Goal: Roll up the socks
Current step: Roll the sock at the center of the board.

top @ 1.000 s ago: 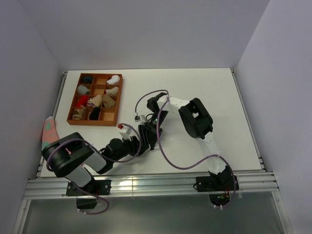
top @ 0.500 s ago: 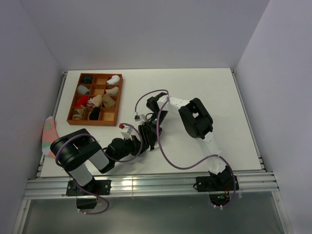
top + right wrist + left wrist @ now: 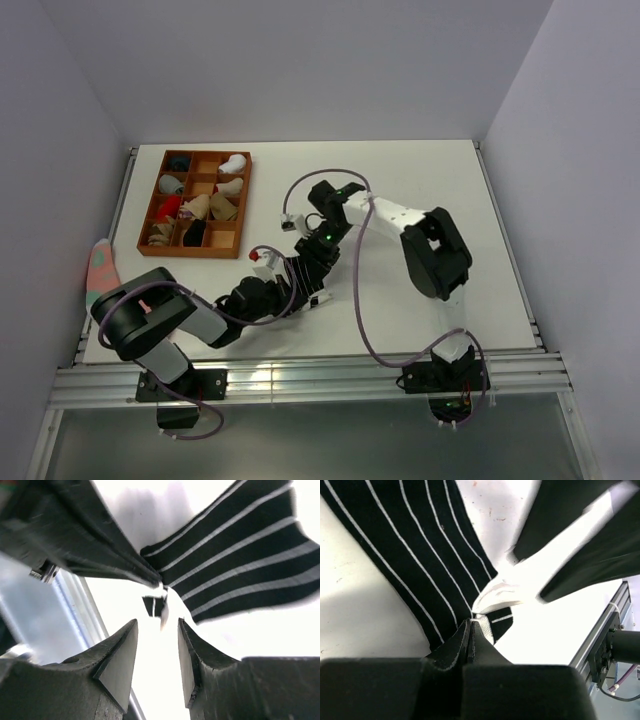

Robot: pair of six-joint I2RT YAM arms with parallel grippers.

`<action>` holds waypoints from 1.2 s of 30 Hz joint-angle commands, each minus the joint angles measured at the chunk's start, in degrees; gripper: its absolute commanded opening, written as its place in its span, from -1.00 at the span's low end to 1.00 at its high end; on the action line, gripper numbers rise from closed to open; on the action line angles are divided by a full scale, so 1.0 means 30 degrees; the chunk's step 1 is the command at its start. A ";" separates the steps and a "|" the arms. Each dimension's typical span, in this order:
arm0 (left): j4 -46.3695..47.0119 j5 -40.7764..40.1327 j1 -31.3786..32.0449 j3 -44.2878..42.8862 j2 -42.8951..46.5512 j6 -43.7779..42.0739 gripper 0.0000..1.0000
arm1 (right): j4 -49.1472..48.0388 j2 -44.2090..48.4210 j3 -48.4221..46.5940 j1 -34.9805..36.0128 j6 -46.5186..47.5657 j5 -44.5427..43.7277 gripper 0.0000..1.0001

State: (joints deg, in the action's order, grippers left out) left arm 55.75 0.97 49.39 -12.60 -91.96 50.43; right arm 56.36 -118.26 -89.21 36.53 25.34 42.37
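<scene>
A black sock with thin white stripes [image 3: 415,545] lies flat on the white table. My left gripper [image 3: 471,623] is shut on the sock's edge, pinching a fold of the fabric between its fingertips. The right wrist view shows the same sock [image 3: 240,565] spread out ahead, with the left gripper's fingers [image 3: 105,550] clamping its corner. My right gripper [image 3: 157,630] stands open just short of that corner, with nothing between its fingers. From above, both grippers meet mid-table, left gripper [image 3: 298,282] and right gripper [image 3: 314,272], and they hide most of the sock.
A wooden compartment tray [image 3: 190,252] with several rolled sock bundles stands at the back left. A pink sock with teal patches [image 3: 100,266] lies at the table's left edge. The aluminium rail [image 3: 300,378] runs along the near edge.
The left gripper has closed on the sock's edge. The right gripper has opened and let go, and the right arm's elbow has swung to the right.
</scene>
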 commanded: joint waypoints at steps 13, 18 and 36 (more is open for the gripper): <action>-0.9234 0.4184 -0.1430 -0.1833 0.0948 0.3520 -0.99 | -0.8265 0.9675 0.9107 -0.1103 0.3531 -0.3897 -0.11; -1.0462 0.6789 -0.2398 -0.2244 0.0538 0.3843 -0.99 | -1.0487 1.2166 1.1914 -0.0549 0.4910 -0.3781 -0.08; -1.4129 0.8553 -0.3718 -0.3740 0.0127 0.2671 -0.99 | -1.6878 1.4839 1.7400 0.6219 0.7021 -0.8497 0.02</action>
State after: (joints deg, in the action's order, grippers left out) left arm 21.17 27.27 38.24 -24.99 -90.11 61.41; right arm 11.60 -75.44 -38.37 53.23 44.84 19.35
